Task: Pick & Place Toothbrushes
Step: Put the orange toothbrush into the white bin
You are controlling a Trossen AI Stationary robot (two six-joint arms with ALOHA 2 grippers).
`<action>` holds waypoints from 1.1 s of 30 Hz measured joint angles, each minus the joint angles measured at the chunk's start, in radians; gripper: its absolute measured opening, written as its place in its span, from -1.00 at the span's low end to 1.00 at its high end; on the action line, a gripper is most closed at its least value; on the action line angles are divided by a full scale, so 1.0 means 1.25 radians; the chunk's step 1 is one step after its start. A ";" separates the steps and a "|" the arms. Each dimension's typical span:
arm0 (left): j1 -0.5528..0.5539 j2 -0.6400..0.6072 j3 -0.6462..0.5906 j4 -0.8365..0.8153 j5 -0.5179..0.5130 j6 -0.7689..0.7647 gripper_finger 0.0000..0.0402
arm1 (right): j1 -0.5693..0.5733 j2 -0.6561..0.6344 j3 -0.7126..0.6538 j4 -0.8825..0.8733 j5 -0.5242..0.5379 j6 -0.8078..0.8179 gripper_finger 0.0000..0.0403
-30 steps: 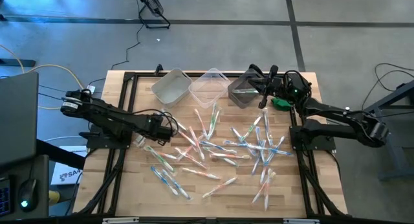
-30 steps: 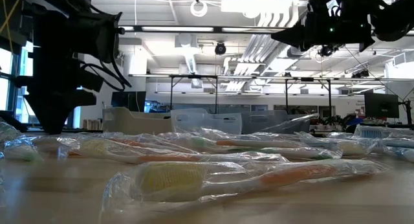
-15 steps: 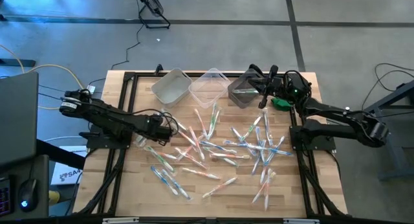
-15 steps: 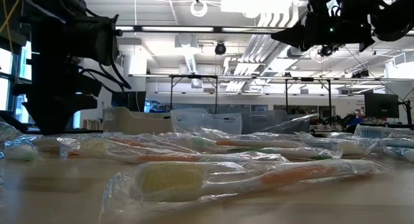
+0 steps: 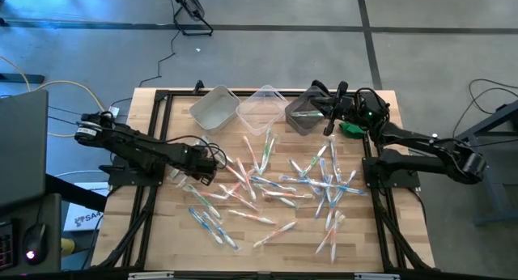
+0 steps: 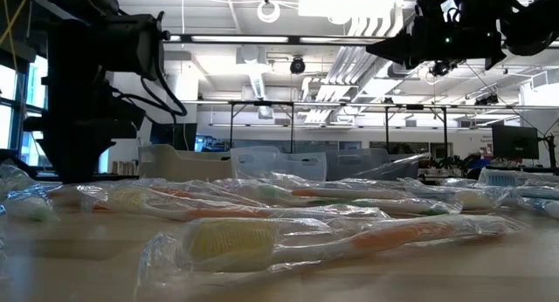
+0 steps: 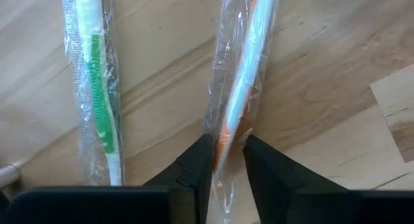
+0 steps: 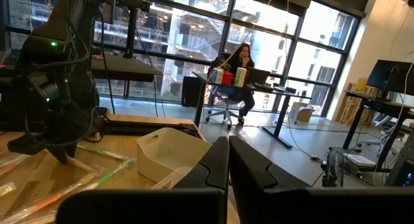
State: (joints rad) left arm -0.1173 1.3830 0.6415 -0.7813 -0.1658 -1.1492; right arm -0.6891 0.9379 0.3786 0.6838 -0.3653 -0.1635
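Many wrapped toothbrushes (image 5: 275, 183) lie scattered on the wooden table (image 5: 364, 239). My left gripper (image 5: 197, 173) points down at the table's left side, closing on a white-and-orange toothbrush (image 7: 240, 88) in its clear wrapper. A green-handled toothbrush (image 7: 97, 94) lies flat beside it. My right gripper (image 5: 330, 112) hangs shut and level above the dark bin (image 5: 301, 116) at the far right, holding nothing; in its wrist view its fingers (image 8: 228, 160) meet. My left gripper has the orange part of the toothbrush's handle (image 7: 226, 134), wrapper and all, between its two fingers, not yet pinching it. The fingers come from above, pointing down, one on each long side of the brush. The toothbrush lies flat on the table.
Three bins stand in a row at the far edge: a white bin (image 5: 212, 108), a clear bin (image 5: 261, 108) and the dark one. A small green object (image 5: 352, 128) lies by the right arm. Black frame rails run along the table's left and right sides.
My left gripper has stayed over the same spot at the table's left and has tipped a little at the wrist. The toothbrushes and my right arm have kept still.
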 joint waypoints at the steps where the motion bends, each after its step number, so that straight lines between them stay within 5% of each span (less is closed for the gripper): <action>1: 0.000 0.000 0.000 0.001 0.000 0.000 -0.62 | 0.000 0.000 0.000 0.000 0.000 0.000 -0.98; 8: 0.000 0.000 0.001 0.002 -0.004 0.000 -0.95 | 0.000 0.000 0.000 0.000 0.000 0.000 -0.98; 24: 0.000 -0.021 0.001 -0.067 -0.022 -0.003 -0.95 | 0.000 0.000 0.000 -0.004 0.000 0.000 -0.98; 33: 0.000 -0.121 0.001 -0.099 -0.060 -0.002 -0.95 | 0.000 0.000 0.000 -0.006 0.000 0.000 -0.98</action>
State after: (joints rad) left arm -0.1177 1.2318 0.6430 -0.9051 -0.2405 -1.1516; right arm -0.6892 0.9375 0.3786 0.6766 -0.3657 -0.1639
